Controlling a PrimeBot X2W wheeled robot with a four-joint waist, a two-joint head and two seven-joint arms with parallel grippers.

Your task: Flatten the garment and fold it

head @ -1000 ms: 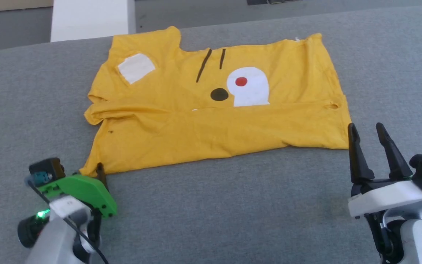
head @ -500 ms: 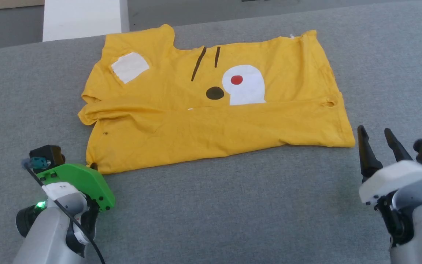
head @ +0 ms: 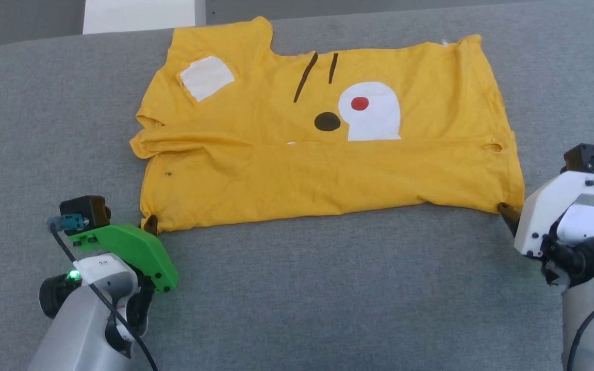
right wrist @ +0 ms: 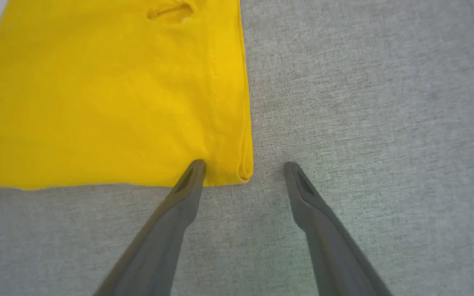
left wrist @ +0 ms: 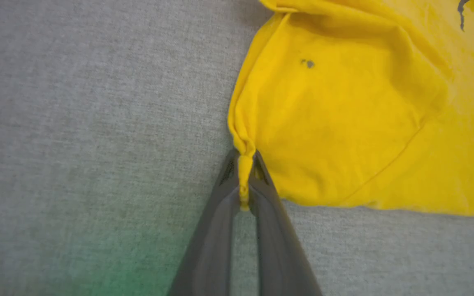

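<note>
The yellow garment (head: pixel 323 154) lies spread on the grey table, its near half folded up over part of the cartoon face print. My left gripper (head: pixel 150 224) is at its near left corner, and in the left wrist view that gripper (left wrist: pixel 244 164) is shut on a pinched twist of the garment (left wrist: pixel 344 115). My right gripper (head: pixel 506 212) is at the near right corner. The right wrist view has this gripper (right wrist: pixel 243 167) open, its fingers straddling the corner of the garment (right wrist: pixel 109 102), the left fingertip (right wrist: pixel 194 170) touching the cloth edge.
The grey fabric table (head: pixel 328 288) stretches wide in front of the garment and to both sides. A white block (head: pixel 139 15) stands beyond the table's far left edge. A small slit (head: pixel 492 147) shows in the garment near its right side.
The head camera shifted. My right gripper tilted down and moved in to the garment's near right corner. My left gripper closed on the near left corner.
</note>
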